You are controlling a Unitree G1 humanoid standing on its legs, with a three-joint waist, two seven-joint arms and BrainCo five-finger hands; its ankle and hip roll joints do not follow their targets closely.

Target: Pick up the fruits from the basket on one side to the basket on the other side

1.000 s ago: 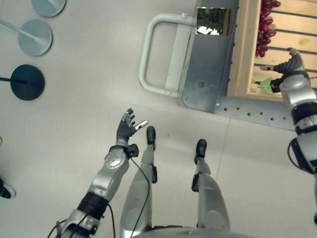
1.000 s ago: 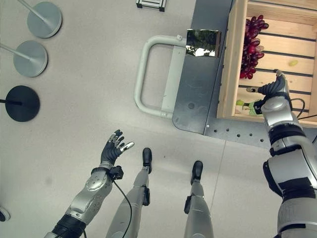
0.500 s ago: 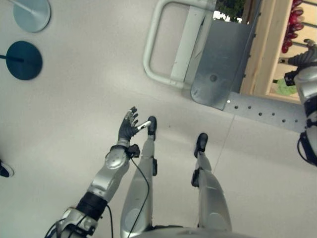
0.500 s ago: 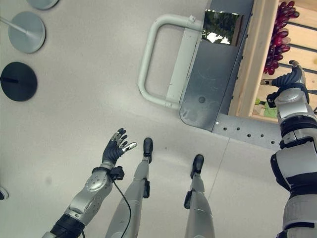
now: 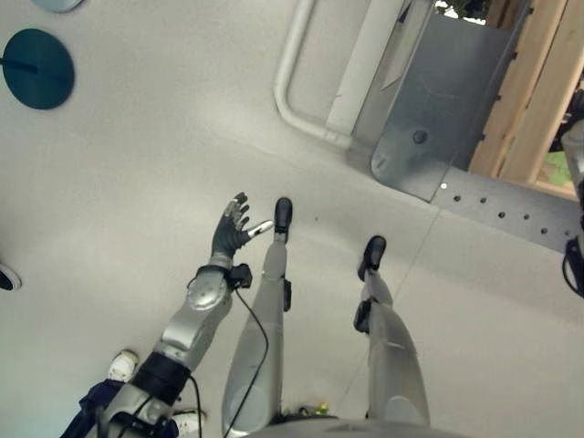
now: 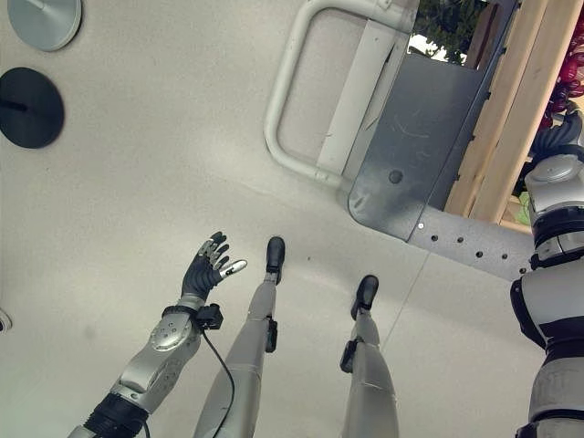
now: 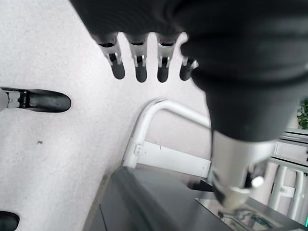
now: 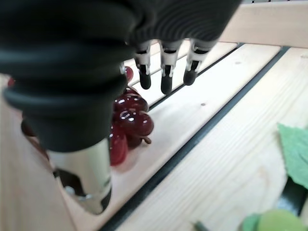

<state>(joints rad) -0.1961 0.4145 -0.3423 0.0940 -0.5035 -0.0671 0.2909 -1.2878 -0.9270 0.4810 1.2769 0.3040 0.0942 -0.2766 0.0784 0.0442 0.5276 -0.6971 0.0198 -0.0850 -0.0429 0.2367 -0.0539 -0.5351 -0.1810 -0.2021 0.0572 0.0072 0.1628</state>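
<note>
You see the whole view has shifted since a second ago, so the camera moved, while the right hand (image 8: 163,72) hangs open and empty just above the red grapes (image 8: 127,122) on the wooden crate (image 8: 231,144), ungrasped.
</note>
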